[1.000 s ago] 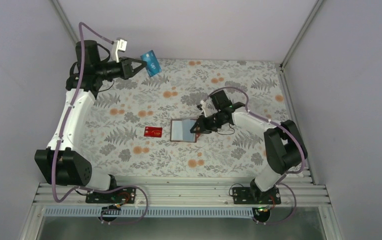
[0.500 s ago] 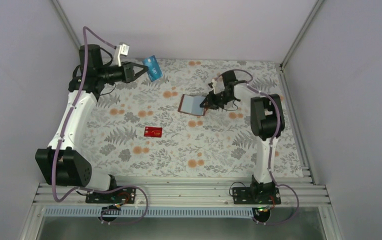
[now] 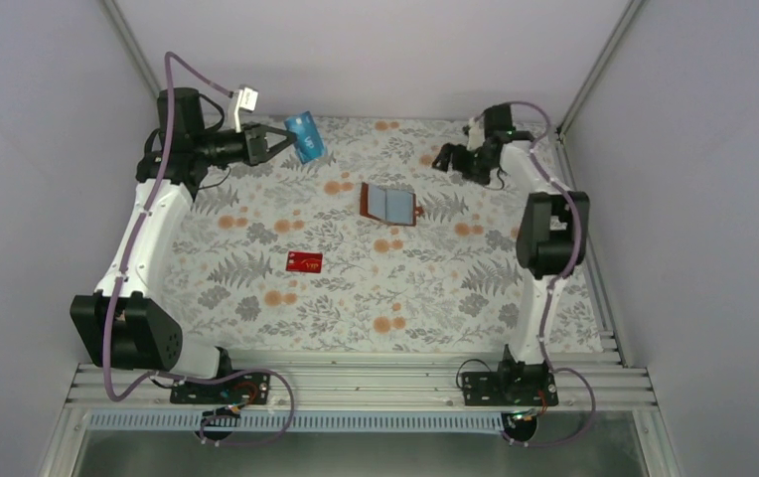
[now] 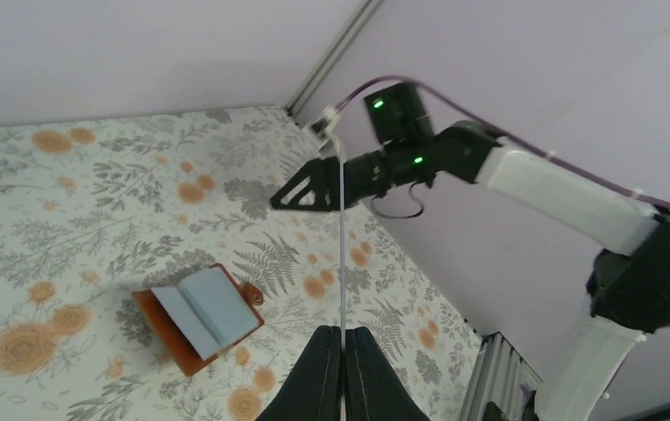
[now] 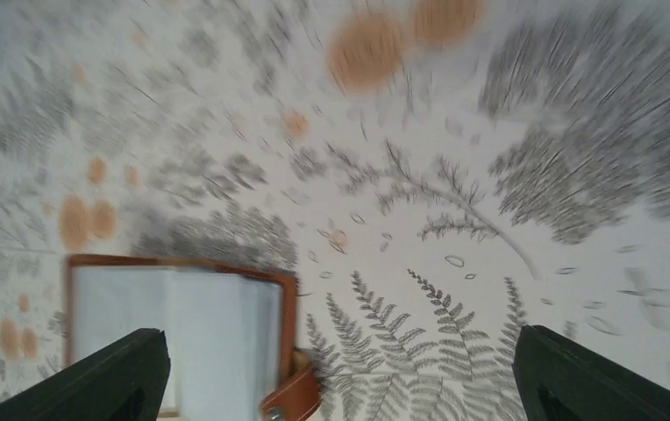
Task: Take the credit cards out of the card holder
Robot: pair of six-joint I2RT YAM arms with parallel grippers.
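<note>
The brown card holder (image 3: 388, 204) lies open on the floral cloth, its pale grey-blue pockets facing up; it also shows in the left wrist view (image 4: 200, 316) and the right wrist view (image 5: 182, 333). My right gripper (image 3: 447, 162) hovers open to the back right of the card holder, with nothing between its fingers (image 5: 338, 338). My left gripper (image 3: 274, 139) is raised at the back left, shut on a blue credit card (image 3: 304, 136), which appears edge-on between the left gripper's fingertips (image 4: 342, 330). A red credit card (image 3: 304, 262) lies flat on the cloth to the front left of the holder.
The floral cloth (image 3: 256, 288) covers the table inside pale walls. A metal corner post (image 3: 594, 70) stands close behind the right arm. The aluminium rail (image 3: 356, 383) with both arm bases runs along the near edge.
My right gripper carried the card holder toward the back, opened and let it go, then swung off to the back right. The left arm with the blue card barely moved.
</note>
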